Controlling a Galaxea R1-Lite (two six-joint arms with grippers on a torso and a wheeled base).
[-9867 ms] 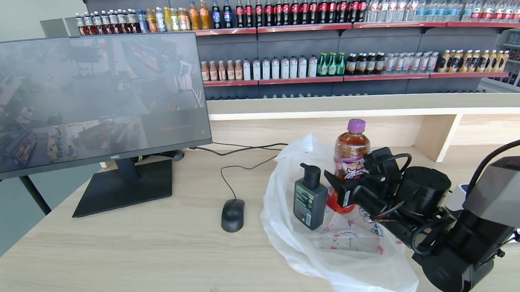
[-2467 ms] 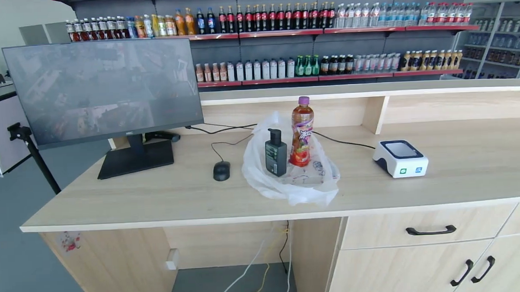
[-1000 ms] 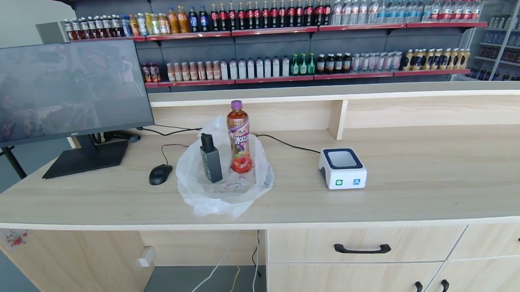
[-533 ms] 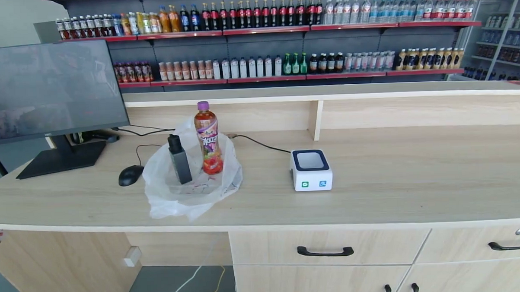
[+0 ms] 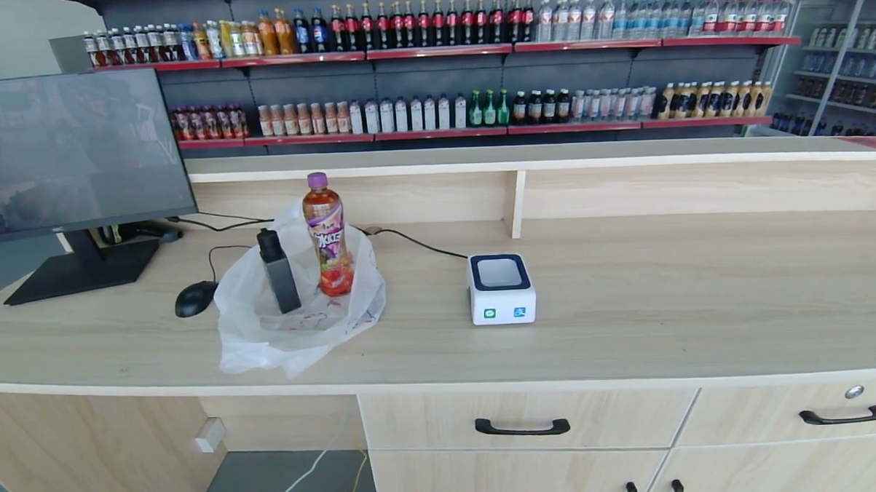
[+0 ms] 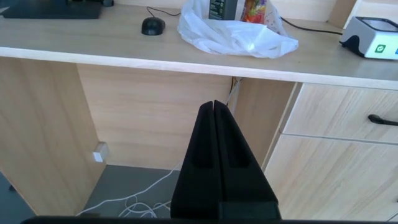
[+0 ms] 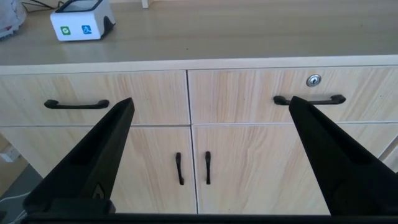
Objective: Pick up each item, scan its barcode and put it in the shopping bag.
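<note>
Left gripper [image 6: 213, 107]: pressed fully together, no gap between the two black fingers. Holds nothing and touches nothing. Hangs low in front of the counter [image 6: 93, 40], below its edge, before the open space with loose cables [image 6: 134, 199] on the floor.

Right gripper [image 7: 211, 106]: spread wide, nothing between the fingers. Hangs also below the counter edge, facing the drawers [image 7: 149, 93] and the cabinet doors with black handles.

On the counter, toward its left part: the white shopping bag [image 5: 295, 331], lying open. Inside it, standing upright, a drink bottle [image 5: 327, 235] with purple cap and, just beside it on the left, a dark pump bottle [image 5: 279, 273]. To the right of the bag, a little apart: the white barcode scanner [image 5: 502, 289], with a cable going toward the back. To the left of the bag: a black mouse [image 5: 196, 298], and farther left a monitor [image 5: 70, 149] on its stand.

Behind the counter: long shelves [image 5: 438, 53] full of drink bottles in rows.
</note>
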